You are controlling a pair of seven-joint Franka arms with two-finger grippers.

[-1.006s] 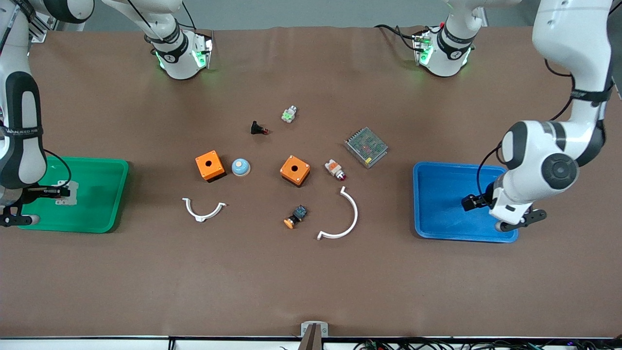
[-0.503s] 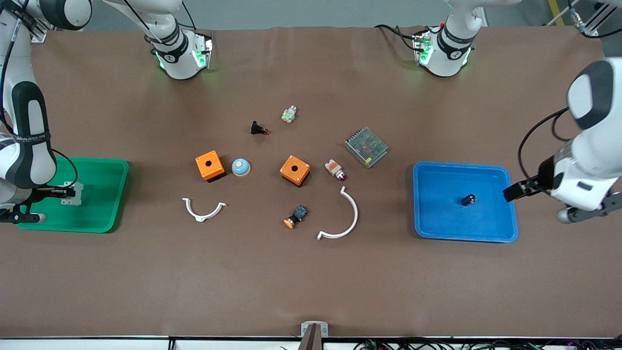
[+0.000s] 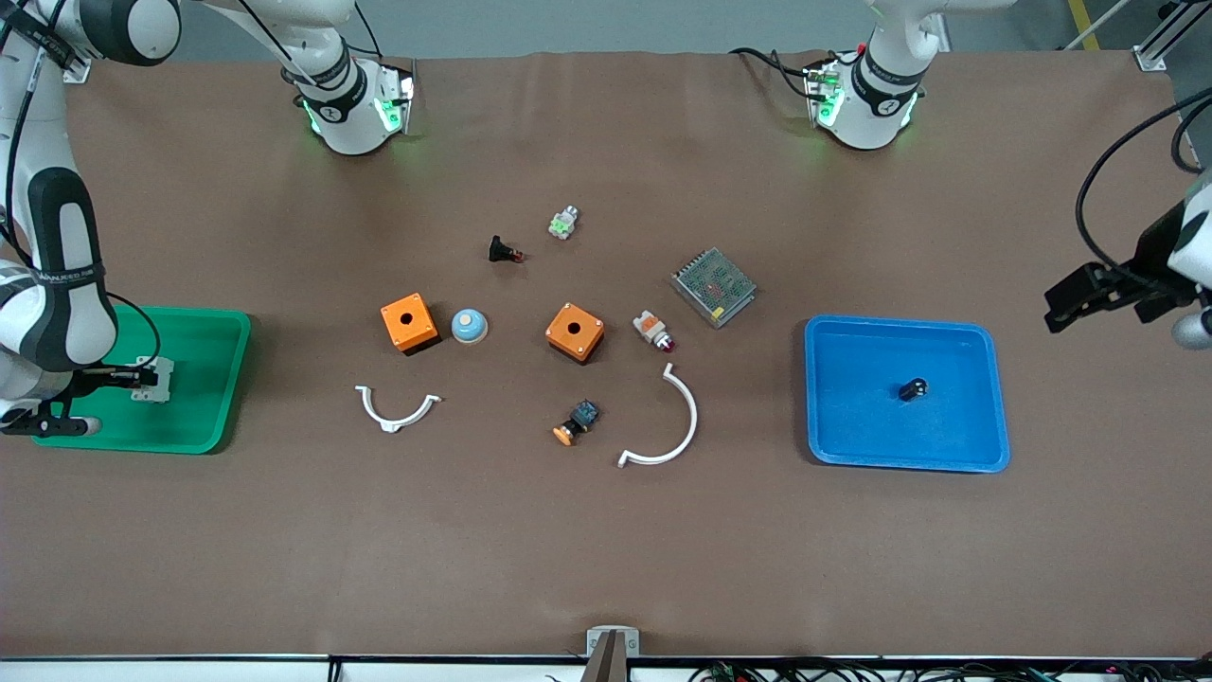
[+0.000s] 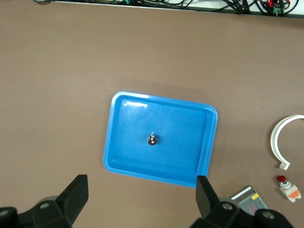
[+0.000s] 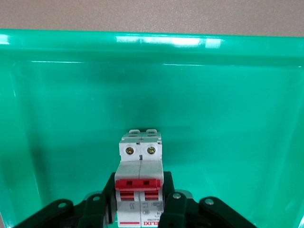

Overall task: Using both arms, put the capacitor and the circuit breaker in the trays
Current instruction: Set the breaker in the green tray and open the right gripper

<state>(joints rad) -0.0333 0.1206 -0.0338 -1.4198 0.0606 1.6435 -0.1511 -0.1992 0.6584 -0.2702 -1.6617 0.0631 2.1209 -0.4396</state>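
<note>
The capacitor (image 3: pixel 913 388), a tiny black cylinder, lies alone in the blue tray (image 3: pixel 852 436); in the left wrist view the capacitor (image 4: pixel 152 139) shows near the middle of the blue tray (image 4: pixel 118 161). My left gripper (image 3: pixel 1079 294) hangs open and empty, high over the table beside that tray, toward the left arm's end. Its black fingers (image 4: pixel 76 194) stand wide apart. My right gripper (image 3: pixel 128 379) is shut on the white circuit breaker (image 3: pixel 153 379) low inside the green tray (image 3: pixel 218 379). The circuit breaker (image 5: pixel 140 175) shows red levers between the fingers (image 5: pixel 173 204).
Loose parts lie mid-table: two orange boxes (image 3: pixel 409 322) (image 3: pixel 575 332), a blue-white dome (image 3: pixel 469 325), two white curved pieces (image 3: pixel 398 409) (image 3: pixel 668 426), a mesh-covered module (image 3: pixel 714 286), an orange-capped push button (image 3: pixel 576 421) and three small parts nearer the robots' bases.
My left gripper rose out of the blue tray and swung toward the left arm's end, leaving the capacitor lying there. My right gripper shifted the circuit breaker slightly toward the table's middle within the green tray.
</note>
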